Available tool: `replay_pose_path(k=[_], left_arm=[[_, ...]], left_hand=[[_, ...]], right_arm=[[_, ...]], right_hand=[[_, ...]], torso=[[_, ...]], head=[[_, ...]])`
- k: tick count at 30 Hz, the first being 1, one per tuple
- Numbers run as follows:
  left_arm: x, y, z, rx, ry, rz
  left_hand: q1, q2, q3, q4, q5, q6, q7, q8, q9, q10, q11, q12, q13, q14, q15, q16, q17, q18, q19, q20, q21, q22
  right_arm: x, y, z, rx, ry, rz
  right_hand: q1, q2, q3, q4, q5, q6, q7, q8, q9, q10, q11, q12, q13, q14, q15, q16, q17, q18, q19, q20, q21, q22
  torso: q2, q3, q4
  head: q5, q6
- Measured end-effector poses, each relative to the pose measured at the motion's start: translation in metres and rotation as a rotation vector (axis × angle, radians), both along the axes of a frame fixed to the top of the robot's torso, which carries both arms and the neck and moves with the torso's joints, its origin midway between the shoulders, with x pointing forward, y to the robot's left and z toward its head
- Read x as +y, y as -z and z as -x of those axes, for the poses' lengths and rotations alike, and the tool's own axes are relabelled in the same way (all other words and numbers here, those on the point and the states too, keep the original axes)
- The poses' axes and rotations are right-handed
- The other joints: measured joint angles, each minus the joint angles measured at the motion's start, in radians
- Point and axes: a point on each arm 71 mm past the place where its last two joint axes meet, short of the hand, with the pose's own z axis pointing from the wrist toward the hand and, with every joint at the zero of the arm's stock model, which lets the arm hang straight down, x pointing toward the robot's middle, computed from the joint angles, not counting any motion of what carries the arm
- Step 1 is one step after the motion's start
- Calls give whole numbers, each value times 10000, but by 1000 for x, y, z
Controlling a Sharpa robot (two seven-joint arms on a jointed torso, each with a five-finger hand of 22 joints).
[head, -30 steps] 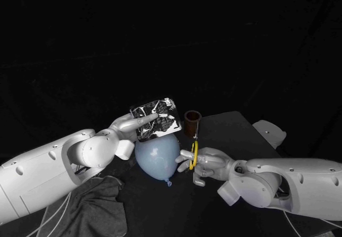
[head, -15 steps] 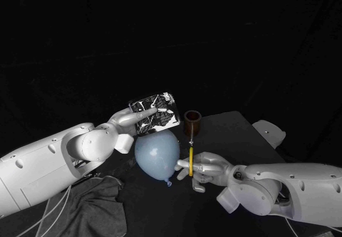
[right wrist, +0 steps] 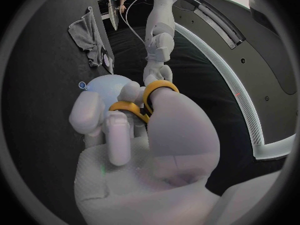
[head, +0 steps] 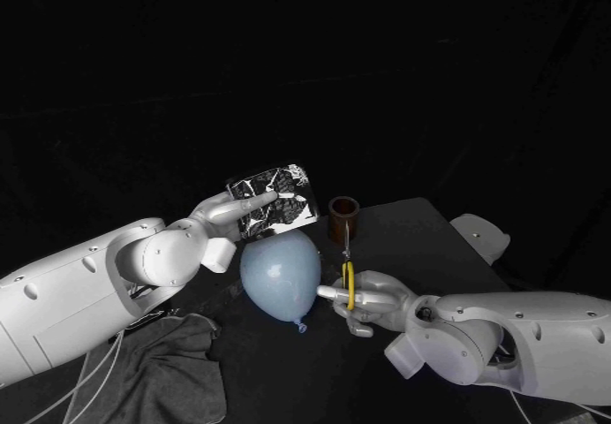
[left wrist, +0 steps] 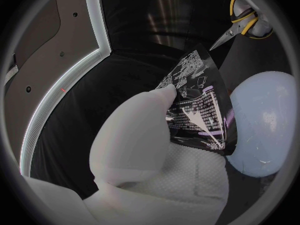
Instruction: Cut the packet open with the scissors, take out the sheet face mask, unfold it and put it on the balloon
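Note:
My left hand (head: 233, 215) holds a black printed packet (head: 275, 201) upright above the table, at the middle left of the head view; the packet (left wrist: 201, 104) shows up close in the left wrist view, pinched by my left hand (left wrist: 140, 140). A pale blue balloon (head: 282, 275) lies on the table just below it, seen also as the balloon (left wrist: 262, 120) and the balloon (right wrist: 107, 89). My right hand (head: 366, 297) grips yellow-handled scissors (head: 348, 274), blades pointing up. The scissors' yellow handles (right wrist: 144, 101) ring the fingers of my right hand (right wrist: 147, 135). The scissors (left wrist: 240, 19) sit a short way from the packet's edge.
A brown cylindrical cup (head: 343, 220) stands on the table just right of the packet and behind the scissors' tips. A dark grey cloth (head: 159, 362) lies at the front left, also seen as the cloth (right wrist: 86, 32). The table's right edge runs near my right arm.
My left hand has shifted the packet slightly to the left. My right hand has shifted the scissors a little to the right, blades still upright by the balloon.

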Motion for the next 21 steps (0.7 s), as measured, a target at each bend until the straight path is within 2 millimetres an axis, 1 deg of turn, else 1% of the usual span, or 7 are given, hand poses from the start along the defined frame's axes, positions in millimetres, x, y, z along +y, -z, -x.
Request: replay_pose_path(k=[1, 2, 5, 9, 11, 14, 21], left_arm=[[0, 0, 0, 1, 0, -2], [0, 0, 0, 4, -1, -6], [1, 0, 0, 14, -6, -16], [1, 0, 0, 26, -2, -26], [2, 0, 0, 32, 1, -30], [2, 0, 0, 41, 6, -36], [3, 0, 0, 53, 14, -46]], left_hand=[[0, 0, 0, 0, 0, 0, 0, 0, 0, -1, 0, 0, 0, 0, 0, 0, 0, -1, 0, 0, 0, 0], [0, 0, 0, 0, 7, 0, 0, 0, 0, -1, 1, 0, 0, 0, 0, 0, -1, -3, 0, 0, 0, 0], [0, 0, -1, 0, 39, -15, -14, 0, 0, -16, 16, 0, 0, -1, 1, 0, -1, -5, 0, 0, 0, 0], [0, 0, -1, -1, 39, -17, -16, -1, 0, -17, 16, 0, 0, -1, 2, 0, -2, -8, 0, 0, 0, 0], [0, -1, -1, -1, 39, -18, -17, -5, 0, -17, 17, 0, 0, -2, 2, 0, 0, -10, 0, 1, 0, 0], [0, -1, -2, 0, 39, -20, -18, -8, 0, -18, 17, 0, 0, -2, 2, 0, 10, -12, -1, 1, 0, 0], [-1, -5, -1, -2, 39, -14, -12, -19, 0, 8, -8, -2, 1, -3, 3, 0, 10, -17, -1, 0, 0, 0]], right_arm=[[0, 0, 0, 19, 22, 29], [-1, 1, 0, 48, 48, 71], [-2, 2, 0, 126, 85, 190], [-4, 4, 0, 318, 57, 415], [-4, 5, 0, 412, 6, 488], [-3, 6, 1, 568, -147, 564], [-1, 7, 3, 703, -564, 592]], right_hand=[[-236, -44, -106, 105, -246, 285, 25, 191, 405, 136, -136, 0, 0, 6, -37, 82, 1, -86, 84, -12, 152, 0], [-503, -97, -271, 270, -354, 726, -59, 776, 529, 312, -313, 589, -2, 8, -68, 163, 3, -168, 185, -24, 367, 0], [-1046, -117, -821, 680, -398, 1120, -159, 970, 530, 460, -521, 589, -3, 15, -126, 221, 4, -230, 445, -84, 983, 0], [-1543, 272, -1444, 1305, -398, 1213, -252, 1087, 530, 531, -729, 589, -3, 14, -162, 220, 32, -388, 789, -179, 1785, 0], [-2168, 698, -1705, 1565, -398, 1240, -280, 1240, 536, 560, -816, 590, -2, 2, -245, 220, 33, -390, 846, -236, 1944, -1], [-2411, 933, -1879, 1580, -398, 1240, -280, 1336, 596, 560, -843, 648, -3, 1, -246, 220, 32, -392, 878, -269, 2107, -3], [-1401, 1329, -1811, 1027, -398, 1240, -280, 1335, 609, 536, -866, 672, -3, 16, -336, 219, 32, -398, 945, -337, 2191, -9]], torso=[[2, 0, 2], [3, 0, 3], [5, 0, 3], [10, 0, 4], [11, 0, 4], [13, 3, 8], [20, 6, 14]], head=[[0, 0], [0, 0], [0, -1], [0, -1], [-1, -1], [-8, -1], [-9, 33]])
